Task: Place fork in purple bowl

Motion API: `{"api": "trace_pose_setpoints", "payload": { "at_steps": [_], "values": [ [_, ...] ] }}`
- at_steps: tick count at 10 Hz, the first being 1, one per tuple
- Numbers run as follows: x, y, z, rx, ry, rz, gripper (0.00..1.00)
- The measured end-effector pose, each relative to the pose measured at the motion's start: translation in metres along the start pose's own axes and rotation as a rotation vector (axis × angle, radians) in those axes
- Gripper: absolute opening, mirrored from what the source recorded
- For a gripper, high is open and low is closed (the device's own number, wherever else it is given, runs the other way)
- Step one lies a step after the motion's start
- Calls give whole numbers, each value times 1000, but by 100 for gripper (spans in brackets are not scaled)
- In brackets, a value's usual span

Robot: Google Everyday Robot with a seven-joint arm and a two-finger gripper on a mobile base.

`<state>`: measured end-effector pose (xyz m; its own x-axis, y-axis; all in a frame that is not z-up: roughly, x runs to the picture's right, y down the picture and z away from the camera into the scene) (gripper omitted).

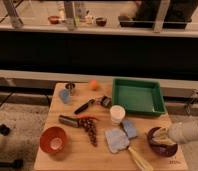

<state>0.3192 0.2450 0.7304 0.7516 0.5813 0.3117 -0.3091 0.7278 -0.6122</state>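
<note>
The purple bowl [161,146] sits at the front right corner of the wooden table [72,157]. My gripper [160,136] hangs right over the bowl, low inside its rim, and its pale arm [189,131] reaches in from the right edge of the view. A pale yellowish sliver [165,142] under the gripper looks like the fork, lying across the bowl's inside. I cannot tell whether the gripper still touches it.
A green tray [138,96] stands behind the bowl. A white cup [117,114], blue cloths [117,139], a tan-handled tool [139,159], a black-handled utensil [84,106], dark grapes [90,129] and an orange bowl [54,140] spread leftward. An orange ball [93,84] lies at the back.
</note>
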Motion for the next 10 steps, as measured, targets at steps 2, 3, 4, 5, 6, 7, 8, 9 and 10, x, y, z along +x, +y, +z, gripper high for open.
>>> {"api": "trace_pose_setpoints", "payload": {
  "at_steps": [2,3,4,5,6,7,8,9,10],
  "values": [
    [-1,0,1,-1,-2,0,80],
    [-1,-1,2,-2,-5,1,80],
    [-2,-1,1,-2,-9,0,80],
    [-3,0,0,-2,-16,-5,80],
    [-5,1,-4,3,-22,-11,80],
    [-7,1,-7,10,-27,-16,80],
    [-10,0,-12,18,-35,-20,80],
    [-12,0,-17,23,-42,-25,80],
    [-15,0,-24,31,-51,-30,80]
  ]
}}
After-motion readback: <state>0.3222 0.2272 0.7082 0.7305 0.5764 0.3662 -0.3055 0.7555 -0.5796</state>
